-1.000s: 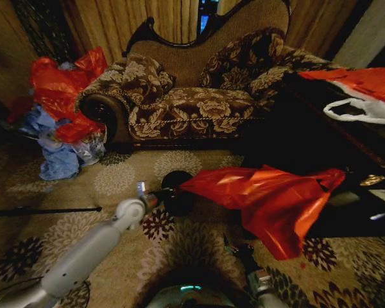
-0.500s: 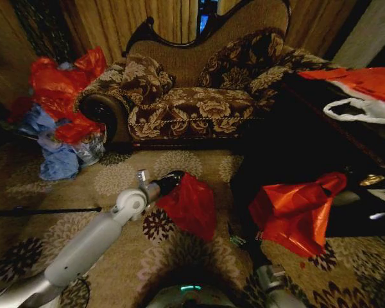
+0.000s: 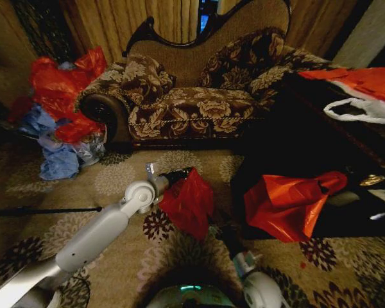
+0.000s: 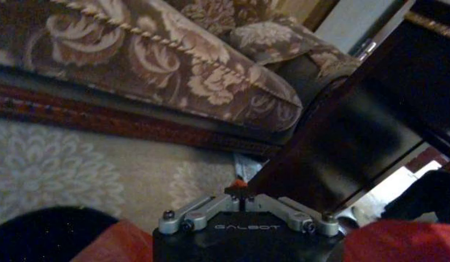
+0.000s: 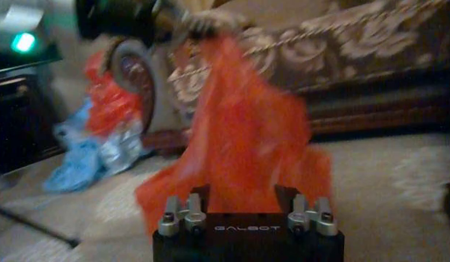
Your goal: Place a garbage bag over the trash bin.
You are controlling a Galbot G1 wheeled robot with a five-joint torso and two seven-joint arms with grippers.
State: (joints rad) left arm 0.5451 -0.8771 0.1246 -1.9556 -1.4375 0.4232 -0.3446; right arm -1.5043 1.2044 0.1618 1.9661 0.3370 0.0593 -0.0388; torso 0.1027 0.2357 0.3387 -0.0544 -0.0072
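"GALBOT" lettering is readable on both wrist housings. The left gripper [image 3: 185, 172] is clamped on the top edge of the red bag [image 3: 191, 202], which hangs over the carpet [image 3: 115, 179] in front of the sofa [image 3: 192, 106], with open floor to its left and a dark cabinet [image 3: 289, 147] close on its right. The right gripper [image 5: 243, 204] sits low by the bag's lower edge, its fingers apart; the bin cannot be made out.

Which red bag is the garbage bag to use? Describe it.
Start from the floral sofa; on the carpet before it, the left gripper holds up the garbage bag. It is small, all red and hanging, unlike the larger orange-red bag against the dark cabinet.
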